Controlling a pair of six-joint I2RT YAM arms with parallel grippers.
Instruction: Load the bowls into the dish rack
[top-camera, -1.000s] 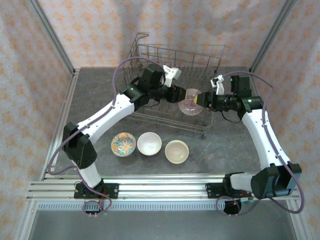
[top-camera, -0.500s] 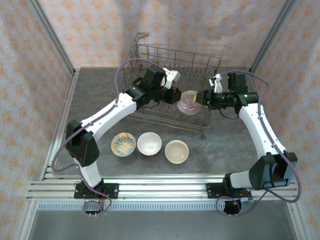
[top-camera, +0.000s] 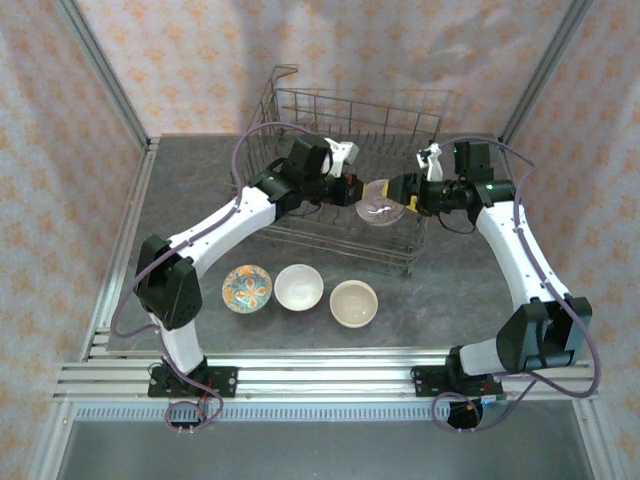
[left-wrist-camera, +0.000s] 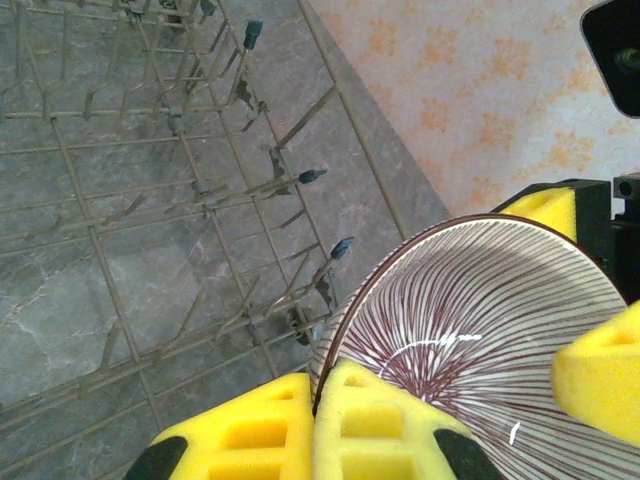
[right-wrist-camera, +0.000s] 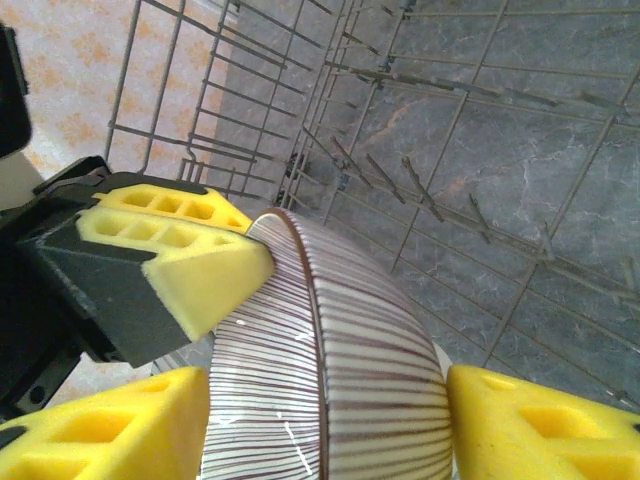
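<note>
Left gripper (top-camera: 352, 188) is clamped on the striped bowl (top-camera: 380, 203). In the left wrist view both yellow pads (left-wrist-camera: 250, 425) are pinched together on the near rim, wall between them. Right gripper (top-camera: 403, 193) has its jaws apart. In the right wrist view its pads (right-wrist-camera: 530, 420) sit on either side of the bowl with the rim edge-on between them. From the left wrist, one pad is inside the bowl, one is behind the far rim, and the spread is much wider than the wall. So the bowl hangs on the left arm's grip. The bowl is white with mauve radial stripes, tipped up on edge. It sits over the right-hand part of the dish rack (top-camera: 300, 105), above the wire tines; can't tell if it touches any. The rack is at the far middle of the table (top-camera: 180, 190), and the grippers meet over it from left and right. Three more bowls stand in a row on the table near the rack, upright and just apart: floral bowl (top-camera: 247, 288) on the left, white bowl (top-camera: 299, 286) in the middle, cream bowl (top-camera: 354, 303) on the right.
</note>
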